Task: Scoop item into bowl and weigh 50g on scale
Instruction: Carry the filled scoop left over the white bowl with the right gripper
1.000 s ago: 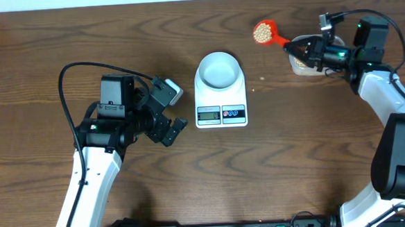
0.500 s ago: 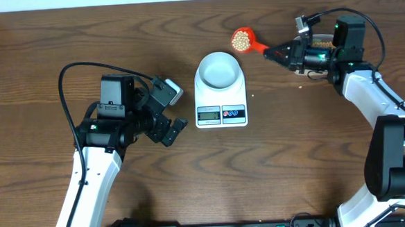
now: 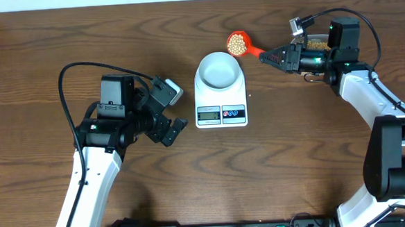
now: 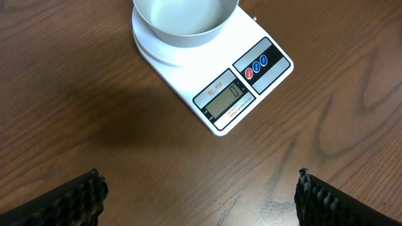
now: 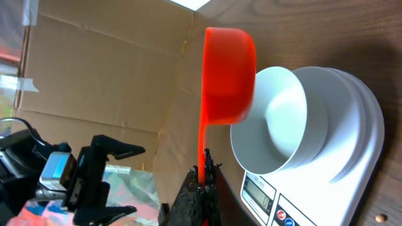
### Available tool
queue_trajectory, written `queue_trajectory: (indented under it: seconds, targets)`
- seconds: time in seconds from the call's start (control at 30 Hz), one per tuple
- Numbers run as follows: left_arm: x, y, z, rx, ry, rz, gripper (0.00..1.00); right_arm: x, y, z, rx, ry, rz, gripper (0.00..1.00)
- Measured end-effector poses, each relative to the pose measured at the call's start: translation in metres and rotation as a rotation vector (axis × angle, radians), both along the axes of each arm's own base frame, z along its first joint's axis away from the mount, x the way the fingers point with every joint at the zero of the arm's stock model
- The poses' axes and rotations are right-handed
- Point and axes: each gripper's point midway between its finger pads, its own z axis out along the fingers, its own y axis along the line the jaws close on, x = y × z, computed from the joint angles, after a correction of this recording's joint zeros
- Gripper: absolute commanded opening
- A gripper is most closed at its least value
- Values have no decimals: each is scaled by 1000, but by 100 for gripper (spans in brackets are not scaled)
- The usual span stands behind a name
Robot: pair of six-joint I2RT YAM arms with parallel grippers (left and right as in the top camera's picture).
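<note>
My right gripper [image 3: 274, 56] is shut on the thin handle of a red scoop [image 3: 238, 43] filled with tan beans [image 3: 236, 42]. The scoop hangs just right of and behind the pale bowl [image 3: 219, 69], which stands empty on the white scale [image 3: 221, 114]. In the right wrist view the scoop [image 5: 229, 75] is beside the bowl's [image 5: 276, 125] rim, above the scale [image 5: 352, 176], with the gripper [image 5: 204, 179] clamped on the handle. My left gripper [image 3: 176, 111] stands open left of the scale, nothing between its fingers [image 4: 81, 198]. It looks onto the bowl [image 4: 185, 19] and scale [image 4: 251, 81].
A clear tub of beans [image 3: 315, 44] sits at the back right, partly behind my right arm. A loose bean [image 3: 249, 95] lies on the table right of the scale. A cardboard wall [image 5: 107, 75] stands beyond the table's left side.
My right gripper has carried the loaded scoop leftward from the tub to just beside the bowl. The left arm has stayed still.
</note>
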Motion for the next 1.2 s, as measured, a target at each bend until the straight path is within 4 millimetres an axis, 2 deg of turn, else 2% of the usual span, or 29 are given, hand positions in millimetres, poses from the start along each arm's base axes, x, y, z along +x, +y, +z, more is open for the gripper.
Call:
queue_trajectory:
  seconds: [0.2,0.53,0.9,1.2]
  targets:
    - [0,0,0,0,0,0,98,-2,1,-2,-12,-21,13,1]
    - [0,0,0,0,0,0,98,-10,20,-4,-39,-88,69,1]
    - [0,0,0,0,0,0,98,-12,18,-17,-100,-112,69,1]
    - [0,0,0,0,0,0,98,-9,17,-20,-129,-140,58,1]
